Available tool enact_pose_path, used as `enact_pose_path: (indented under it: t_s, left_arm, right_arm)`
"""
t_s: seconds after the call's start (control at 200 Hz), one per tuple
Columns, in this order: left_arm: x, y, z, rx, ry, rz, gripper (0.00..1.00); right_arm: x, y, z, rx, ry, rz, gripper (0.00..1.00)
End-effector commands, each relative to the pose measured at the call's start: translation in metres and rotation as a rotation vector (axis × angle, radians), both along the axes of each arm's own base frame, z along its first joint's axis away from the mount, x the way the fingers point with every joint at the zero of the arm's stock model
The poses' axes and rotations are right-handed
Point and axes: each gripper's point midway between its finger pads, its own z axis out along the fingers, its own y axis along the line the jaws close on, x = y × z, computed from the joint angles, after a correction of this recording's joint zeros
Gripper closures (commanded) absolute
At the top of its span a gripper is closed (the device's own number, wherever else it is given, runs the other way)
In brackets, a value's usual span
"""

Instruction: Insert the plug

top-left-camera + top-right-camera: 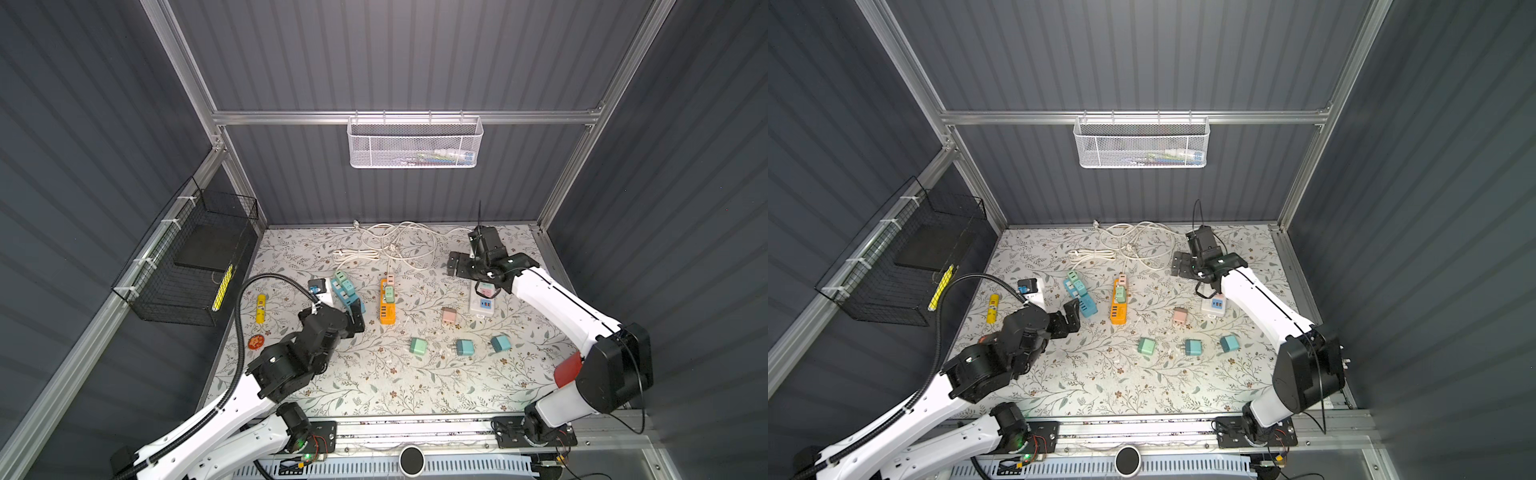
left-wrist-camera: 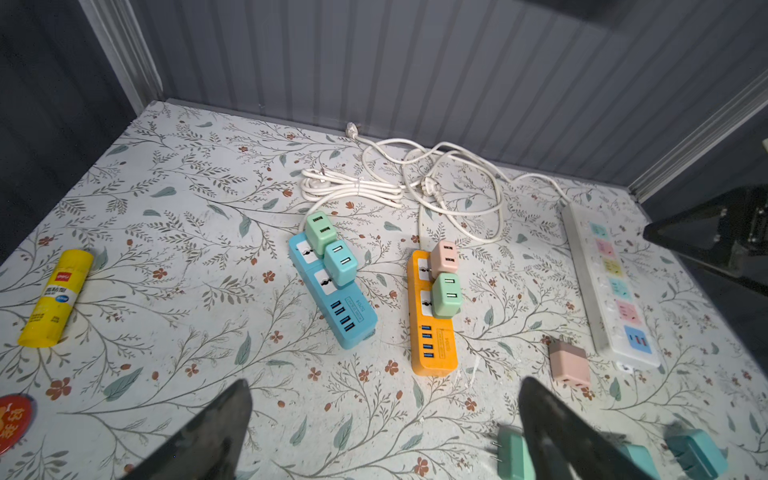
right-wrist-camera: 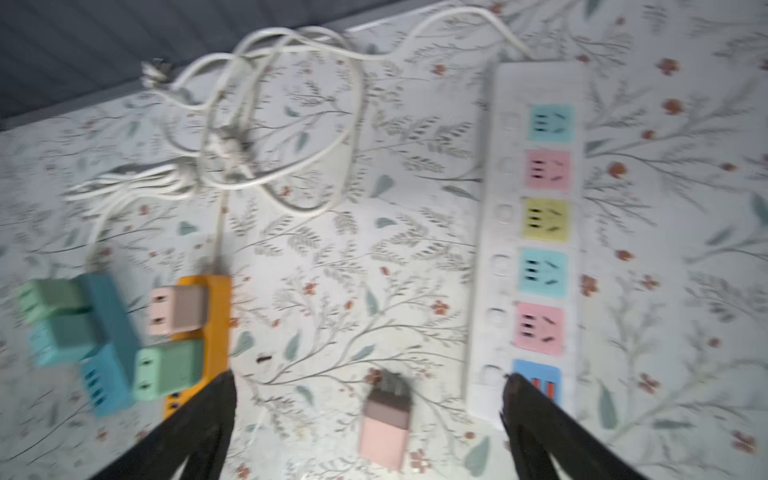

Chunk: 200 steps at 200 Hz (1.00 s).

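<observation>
Pink plastic marks the plug, which lies loose on the desk just beside the USB end of the white power strip. None of that strip's coloured sockets is occupied.

The right end effector hangs above the plug, next to the white power strip. Its fingers are spread wide and grip nothing. The left end effector, well apart from the white power strip, is likewise wide open and empty.

Judged progress: the orange strip and blue strip, both away from the white power strip, each carry two seated adapters. Three loose adapters lie near the white power strip. Grasping, aligning and pressing home are not yet done.

The surface is a floral-printed sheet, with white cords tangled beyond the white power strip. The enclosure has grey ribbed panels on an aluminium frame.
</observation>
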Motion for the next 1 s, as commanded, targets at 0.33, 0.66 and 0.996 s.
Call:
enact_pose_path:
  t_s: [0.33, 0.66, 0.996]
  left_arm:
    - [0.051, -0.112, -0.007, 0.018, 0.057, -0.291, 0.0]
    - [0.071, -0.12, -0.009, -0.016, 0.073, -0.316, 0.0]
    - [0.075, -0.108, -0.021, -0.03, 0.1, -0.317, 0.0]
  right_arm:
    - [0.006, -0.074, -0.105, 0.02, 0.354, -0.076, 0.01]
    - [0.01, -0.074, -0.131, 0.042, 0.399, -0.106, 0.01]
    - [0.012, -0.068, -0.149, 0.017, 0.422, -0.093, 0.11]
